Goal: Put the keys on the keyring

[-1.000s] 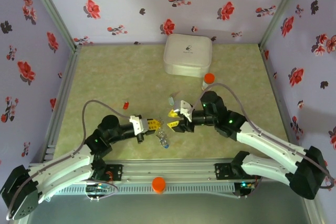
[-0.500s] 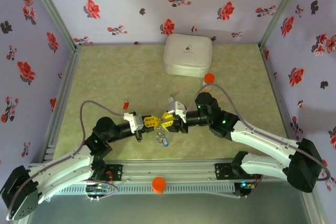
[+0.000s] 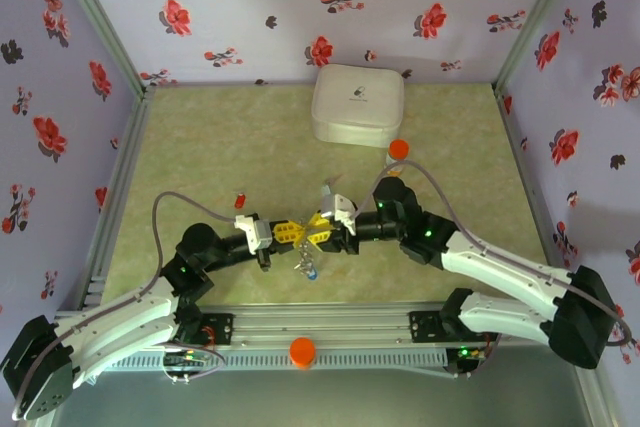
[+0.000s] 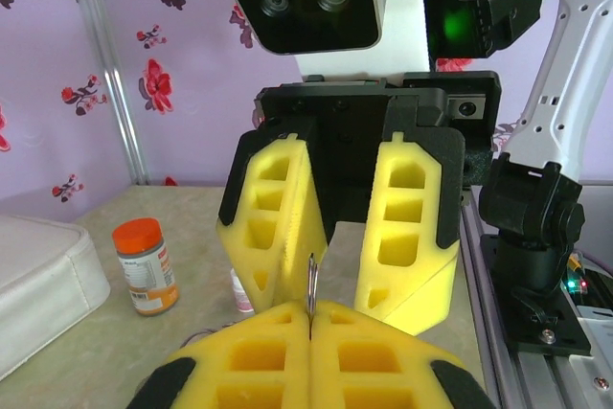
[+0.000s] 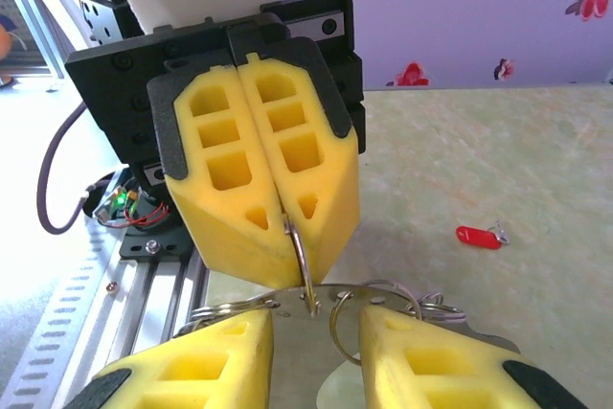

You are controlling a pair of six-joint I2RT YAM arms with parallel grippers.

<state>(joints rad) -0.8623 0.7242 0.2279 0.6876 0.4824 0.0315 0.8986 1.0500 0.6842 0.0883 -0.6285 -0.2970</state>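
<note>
The top camera hangs high over the near edge of the desk [image 3: 200, 137], looking down and forward on the whole surface from afar. Each wrist camera rides close behind its own pincer, nearly level with it: the one behind the left pincer [image 4: 309, 332] stares into the right pincer [image 5: 316, 332], whose camera stares straight back. All three share that meeting spot mid-desk.

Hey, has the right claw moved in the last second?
Yes. Against the white box, the right claw has shifted left, up to the left claw, which is shut on the keyring.
</note>
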